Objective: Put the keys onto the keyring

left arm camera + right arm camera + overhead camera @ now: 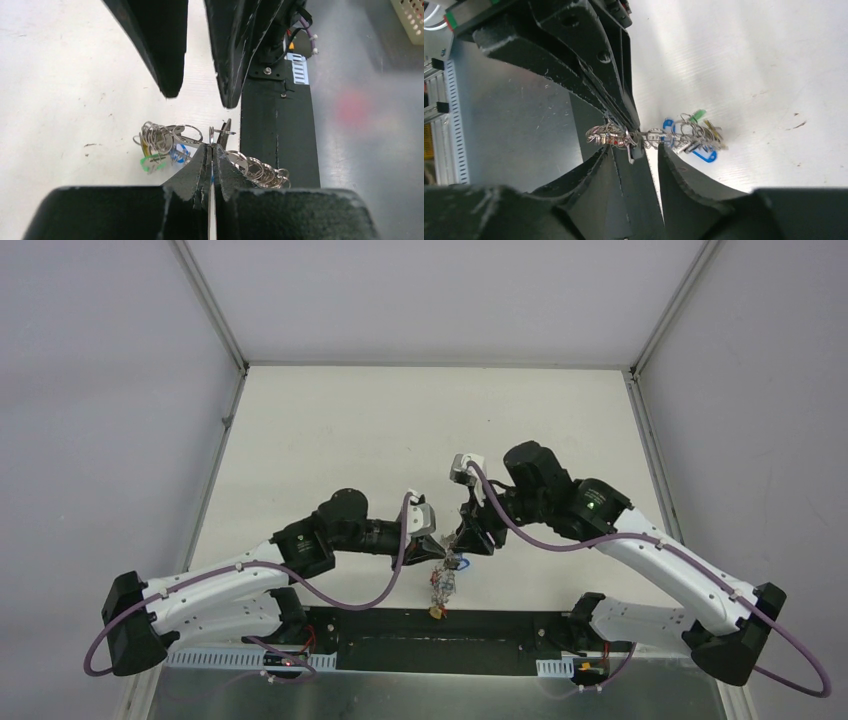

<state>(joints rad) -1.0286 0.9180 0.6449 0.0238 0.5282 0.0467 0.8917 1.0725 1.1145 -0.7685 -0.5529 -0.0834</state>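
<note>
The keyring (441,585) hangs between my two grippers near the table's front edge, a silver ring fringed with small rings, keys and tags. In the left wrist view my left gripper (212,146) is shut on the ring's thin metal edge (213,136), with clusters of small rings to either side. In the right wrist view my right gripper (648,149) is open just below the ring (649,135), its fingers straddling it. The left gripper's fingers (624,112) pinch the ring from the left. Blue (704,156) and green tags hang on it. I cannot single out a red-headed or black-headed key.
The black base plate (280,130) and the metal table edge (514,130) lie just in front of the keyring. The white tabletop (420,430) stretches away beyond the grippers, with white walls on both sides.
</note>
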